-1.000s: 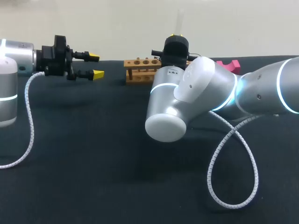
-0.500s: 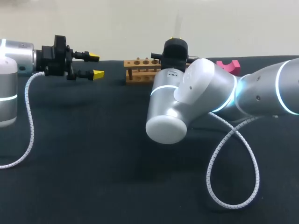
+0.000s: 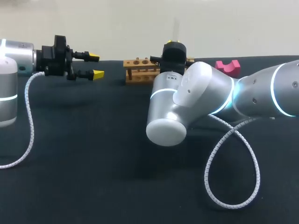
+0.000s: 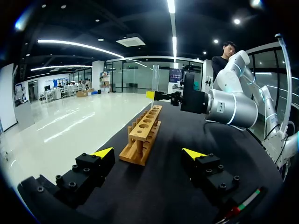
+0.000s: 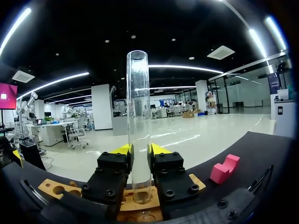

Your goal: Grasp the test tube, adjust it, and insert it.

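- Presently, your right tool (image 5: 140, 150) grips the test tube (image 5: 138, 107): clear smooth cylinder, long axis upright, rounded end just over the rack (image 5: 52, 188).
- Rack: pale wood, row of round holes, on the dark desk (image 3: 93, 149).
- Your left tool (image 3: 96, 65): spread wide, empty, well aside; your right arm is nearer.

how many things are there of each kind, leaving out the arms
test tube: 1
wooden rack: 1
pink block: 1
total: 3
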{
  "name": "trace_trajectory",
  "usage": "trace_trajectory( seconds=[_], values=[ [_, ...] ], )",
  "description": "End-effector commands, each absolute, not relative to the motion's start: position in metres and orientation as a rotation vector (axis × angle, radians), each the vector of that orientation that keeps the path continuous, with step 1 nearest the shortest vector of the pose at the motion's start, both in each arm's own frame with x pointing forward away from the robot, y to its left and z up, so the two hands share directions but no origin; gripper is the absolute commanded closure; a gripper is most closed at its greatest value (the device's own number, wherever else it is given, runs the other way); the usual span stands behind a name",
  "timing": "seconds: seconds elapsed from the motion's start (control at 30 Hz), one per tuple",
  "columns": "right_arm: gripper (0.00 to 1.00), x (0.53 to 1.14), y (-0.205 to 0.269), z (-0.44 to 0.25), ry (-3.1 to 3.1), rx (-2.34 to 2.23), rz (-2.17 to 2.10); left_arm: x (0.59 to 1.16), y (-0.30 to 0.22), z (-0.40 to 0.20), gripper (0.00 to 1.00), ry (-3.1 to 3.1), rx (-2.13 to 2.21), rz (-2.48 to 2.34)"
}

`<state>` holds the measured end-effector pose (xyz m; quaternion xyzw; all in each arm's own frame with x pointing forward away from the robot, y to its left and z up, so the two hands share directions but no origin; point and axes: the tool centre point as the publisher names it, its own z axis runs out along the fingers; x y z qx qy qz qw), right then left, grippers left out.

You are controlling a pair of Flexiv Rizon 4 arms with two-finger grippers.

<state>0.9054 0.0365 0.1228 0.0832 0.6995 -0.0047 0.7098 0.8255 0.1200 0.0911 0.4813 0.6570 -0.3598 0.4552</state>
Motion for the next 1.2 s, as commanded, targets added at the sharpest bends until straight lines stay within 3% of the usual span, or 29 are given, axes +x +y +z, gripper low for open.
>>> trace_trajectory(
  seconds=[0.03,0.23,0.3,0.67,0.8,1.13,1.2],
  values=[
    [1.0,0.9064,0.0367,0.1185,1.552,0.181,-0.008,0.8235,0.1206,0.0901,0.0,1.615,1.184,-0.883],
    [1.0,0.9074,0.0362,0.1147,1.557,0.188,-0.007,0.8235,0.1206,0.0901,0.0,1.615,1.184,-0.883],
    [0.82,0.9082,0.0359,0.114,1.557,0.191,-0.004,0.8235,0.1206,0.0901,0.0,1.615,1.184,-0.883],
    [0.79,0.9081,0.0359,0.113,1.557,0.188,-0.004,0.8235,0.1206,0.0901,0.0,1.615,1.184,-0.883],
    [0.68,0.9063,0.0364,0.1128,1.559,0.188,-0.003,0.8235,0.1206,0.0901,0.0,1.615,1.184,-0.883],
    [0.64,0.9028,0.0375,0.1119,1.565,0.192,-0.003,0.8235,0.1206,0.0901,0.0,1.615,1.184,-0.883],
    [0.53,0.9017,0.0375,0.1129,1.566,0.192,-0.003,0.8235,0.1206,0.0901,0.0,1.615,1.184,-0.883]
  ],
)
